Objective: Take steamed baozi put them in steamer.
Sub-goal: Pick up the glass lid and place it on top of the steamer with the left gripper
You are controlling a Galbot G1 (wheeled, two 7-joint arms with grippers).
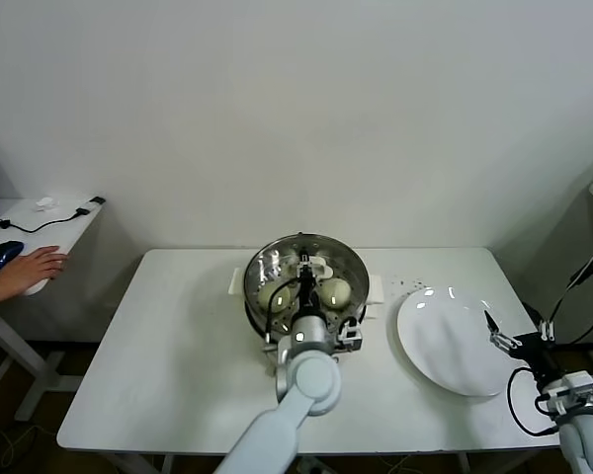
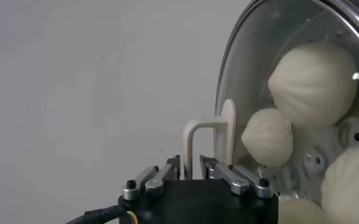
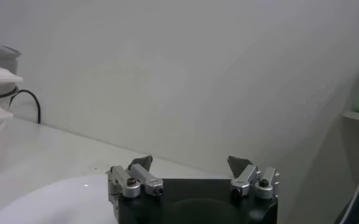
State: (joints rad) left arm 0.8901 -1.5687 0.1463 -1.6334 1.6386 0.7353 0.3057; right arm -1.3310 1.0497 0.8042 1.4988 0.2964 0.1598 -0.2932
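The left gripper (image 1: 303,269), at centre frame in the head view, is at the handle of the steamer's glass lid. In its wrist view the two dark fingers (image 2: 228,131) stand around the lid's pale handle, just beside a small baozi (image 2: 267,137) at centre right; whether they grip the handle, touch it or have let it go cannot be told. A larger baozi (image 2: 314,83) sits at upper right, another (image 2: 350,185) at the right edge, and part of a fourth (image 2: 298,213) shows at the bottom. From the head camera only two buns are plain, one (image 1: 274,294) left of the arm and one (image 1: 334,290) right of it.

The risk, as I judge it: if the fingers lift away while the handle catches on them, the lid could be dragged or tipped against the pot wall; a sideways exit could also knock the rim.

The arm's wrist hides the near part of the pot in the head view. The steamer's tray is mostly covered.

The right gripper (image 1: 496,332) rests at lower right, over the right edge of the white plate (image 1: 445,341), its jaws spread wide and holding nothing. A person's hand (image 1: 32,267) lies beside a mouse (image 1: 3,254) on a side desk at far left.
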